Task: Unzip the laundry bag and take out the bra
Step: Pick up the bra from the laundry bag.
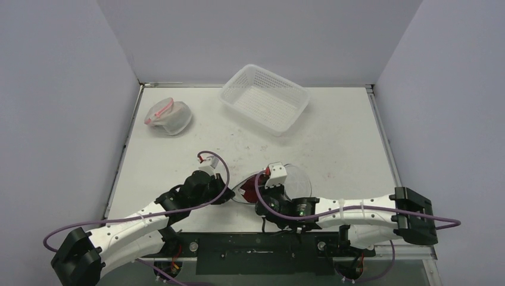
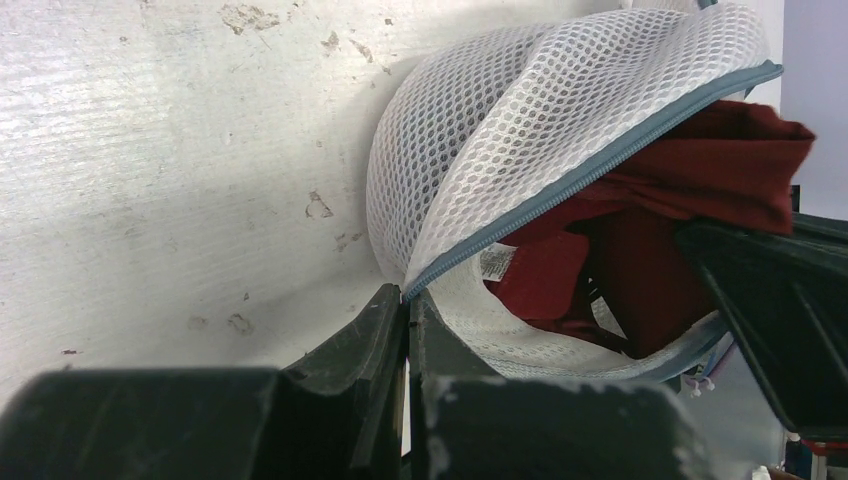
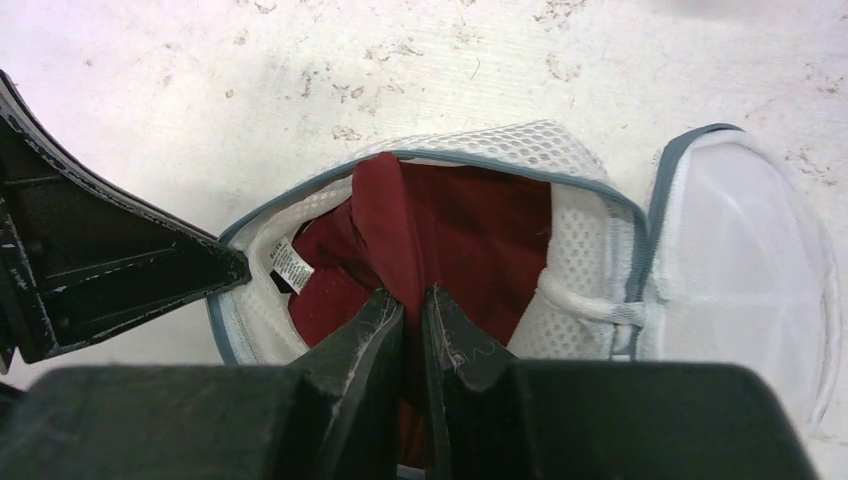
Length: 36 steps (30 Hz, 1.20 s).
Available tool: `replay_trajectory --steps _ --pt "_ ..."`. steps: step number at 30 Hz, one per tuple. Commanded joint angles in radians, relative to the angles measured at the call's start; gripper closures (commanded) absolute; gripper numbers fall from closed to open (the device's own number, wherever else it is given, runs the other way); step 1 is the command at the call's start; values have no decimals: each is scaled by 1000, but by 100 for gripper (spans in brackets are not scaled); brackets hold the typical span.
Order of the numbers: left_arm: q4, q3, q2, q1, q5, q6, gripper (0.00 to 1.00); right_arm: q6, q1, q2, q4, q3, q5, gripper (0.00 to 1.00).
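The bra (image 3: 470, 230) is sitting pinched in my right gripper (image 3: 413, 300), with my left gripper (image 2: 408, 303) clamping the laundry bag (image 2: 480, 110) rim. I'm risking it snagging and dragging the bag along.

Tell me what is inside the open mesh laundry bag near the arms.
A dark red bra fills the laundry bag, its white label showing; the right gripper is shut on a fold of it. Whatever lies beneath the bra is covered by fabric and mesh.
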Motion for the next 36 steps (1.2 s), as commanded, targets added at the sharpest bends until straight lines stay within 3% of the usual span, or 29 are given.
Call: replay_trajectory --steps 1,6,7,10,13,19,23,26,31,36 --pt "54 12 15 -6 0 21 100 -13 -10 -120 53 -66 6 95" --pt "109 -3 41 -6 9 11 100 -68 -11 -184 149 -121 -75 93" --pt "129 -6 46 -7 22 9 100 -79 -11 -184 166 -124 -96 87" --pt "166 -15 49 -15 48 2 100 -106 -1 -154 169 -96 -126 47" --pt "165 -12 39 -26 46 2 100 -107 27 -106 127 -62 -89 32" --pt "127 -11 8 -27 42 -6 99 -80 59 -29 58 -56 -51 31" --pt "124 -12 -17 -28 80 -30 53 -58 91 -12 100 -105 -57 28" --pt "128 -17 -30 -27 110 -48 34 -33 95 -8 136 -141 -60 27" --pt "203 -43 5 -27 174 -76 34 -15 97 12 176 -155 -55 27" --pt "272 -64 79 -32 212 -82 56 14 106 -4 236 -179 -25 27"
